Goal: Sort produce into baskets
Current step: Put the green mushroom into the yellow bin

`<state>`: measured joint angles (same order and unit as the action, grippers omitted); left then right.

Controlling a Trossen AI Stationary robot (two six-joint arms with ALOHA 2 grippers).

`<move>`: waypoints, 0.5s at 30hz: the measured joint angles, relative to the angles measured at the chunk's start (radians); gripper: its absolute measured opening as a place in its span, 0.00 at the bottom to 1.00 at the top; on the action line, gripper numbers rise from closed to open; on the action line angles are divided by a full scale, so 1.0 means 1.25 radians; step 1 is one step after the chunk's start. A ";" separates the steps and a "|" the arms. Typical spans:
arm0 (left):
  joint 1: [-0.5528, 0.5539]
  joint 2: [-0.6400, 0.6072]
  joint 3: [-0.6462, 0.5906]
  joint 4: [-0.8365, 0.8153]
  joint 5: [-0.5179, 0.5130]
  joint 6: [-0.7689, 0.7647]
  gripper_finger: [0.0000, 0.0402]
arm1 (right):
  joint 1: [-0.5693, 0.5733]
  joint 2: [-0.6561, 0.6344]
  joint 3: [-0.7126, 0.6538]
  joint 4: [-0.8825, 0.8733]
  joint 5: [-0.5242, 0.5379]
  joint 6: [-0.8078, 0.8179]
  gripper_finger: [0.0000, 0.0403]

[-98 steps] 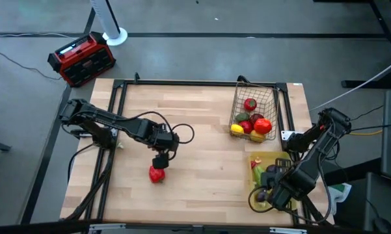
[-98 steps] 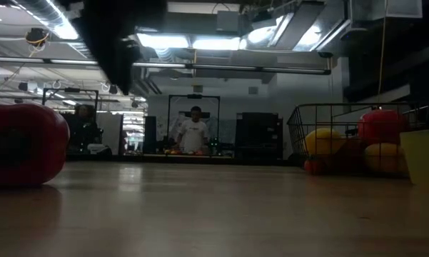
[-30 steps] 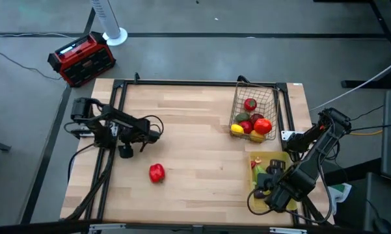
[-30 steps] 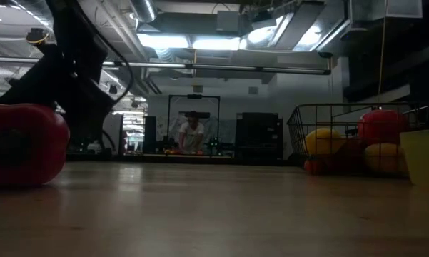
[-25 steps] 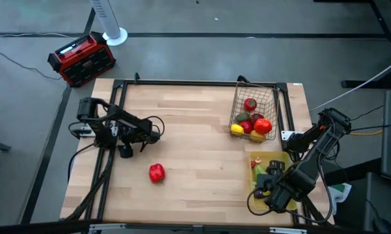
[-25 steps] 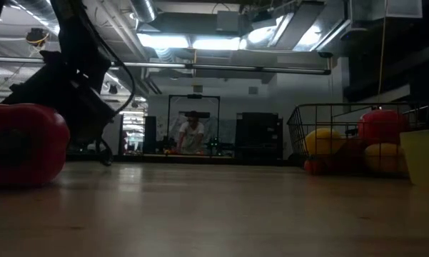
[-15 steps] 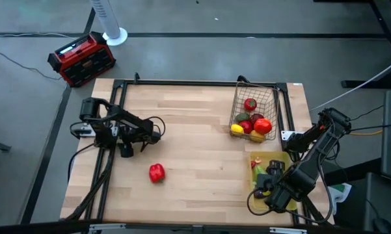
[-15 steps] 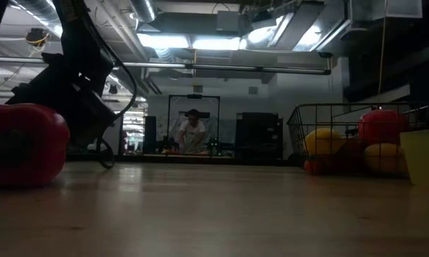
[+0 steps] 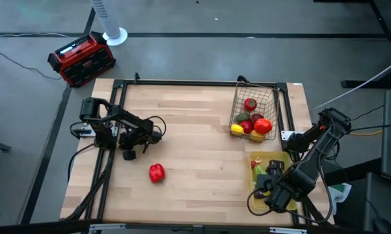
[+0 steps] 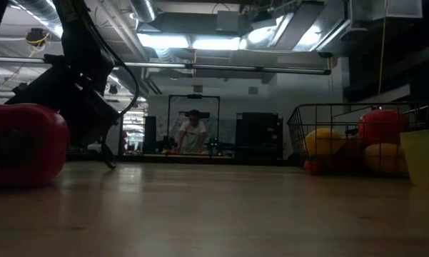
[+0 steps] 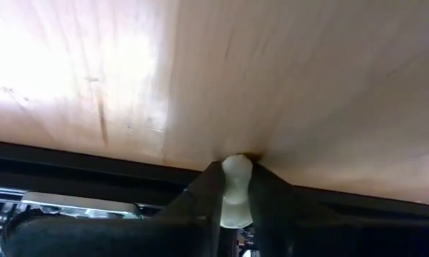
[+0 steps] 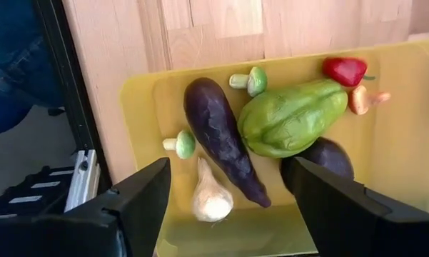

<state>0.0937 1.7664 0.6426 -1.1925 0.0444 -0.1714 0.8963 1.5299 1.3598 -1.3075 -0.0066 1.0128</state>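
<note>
Lying near left tool (image 9: 128,155): red pepper (image 9: 157,172).

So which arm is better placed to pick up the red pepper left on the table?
The left. Its end effector sits just up-left of the red pepper, shut on a small white piece. The right end effector hovers over the yellow tray, far across the table.

1. Desk (image 9: 195,130): pale wood, smooth, matt grain.
2. Basket (image 9: 252,104): thin dark metal wire.
3. Tray (image 12: 400,128): yellow plastic, smooth.
4. Eggplant (image 12: 221,139): purple, slightly glossy.
</note>
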 joint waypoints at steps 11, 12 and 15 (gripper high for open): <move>0.000 -0.006 0.091 -0.006 0.001 -0.024 0.12 | 0.000 0.000 0.000 -0.002 0.138 -0.096 0.71; 0.000 -0.011 0.108 -0.008 0.001 -0.023 0.12 | 0.000 0.000 0.000 -0.002 0.152 -0.103 0.71; 0.001 -0.036 0.161 -0.009 0.000 -0.024 0.11 | 0.000 0.000 0.000 -0.002 0.195 -0.118 0.71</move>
<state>0.0943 1.7218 0.8440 -1.2037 0.0449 -0.2008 0.8967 1.5299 1.3602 -1.3100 0.2377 0.8651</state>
